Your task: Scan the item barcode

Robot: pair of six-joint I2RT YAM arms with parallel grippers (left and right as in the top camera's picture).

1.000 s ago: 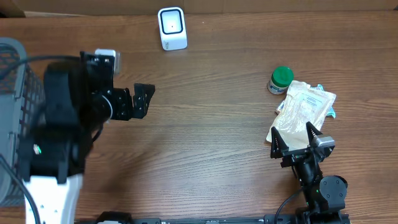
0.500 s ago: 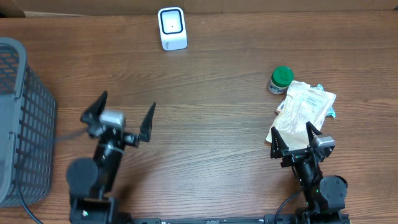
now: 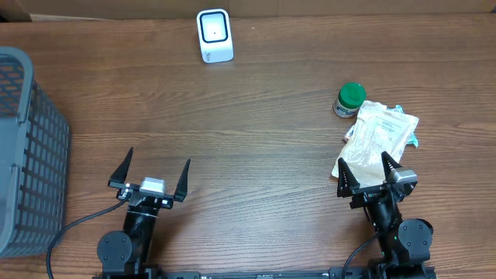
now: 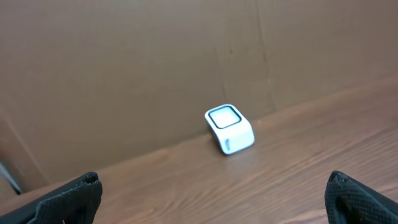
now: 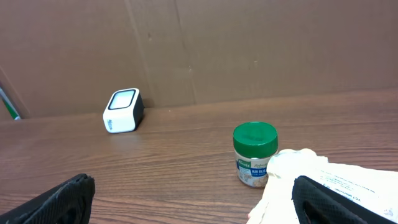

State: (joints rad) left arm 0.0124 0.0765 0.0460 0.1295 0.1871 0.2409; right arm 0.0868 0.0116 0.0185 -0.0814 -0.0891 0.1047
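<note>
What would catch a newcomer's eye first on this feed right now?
Probably the white scanner, standing alone at the table's far edge. At the right is a small cluster: a green-lidded jar beside a pale pouch. A grey basket fills the left edge, and the left gripper and right gripper sit open and empty at the near edge.
</note>
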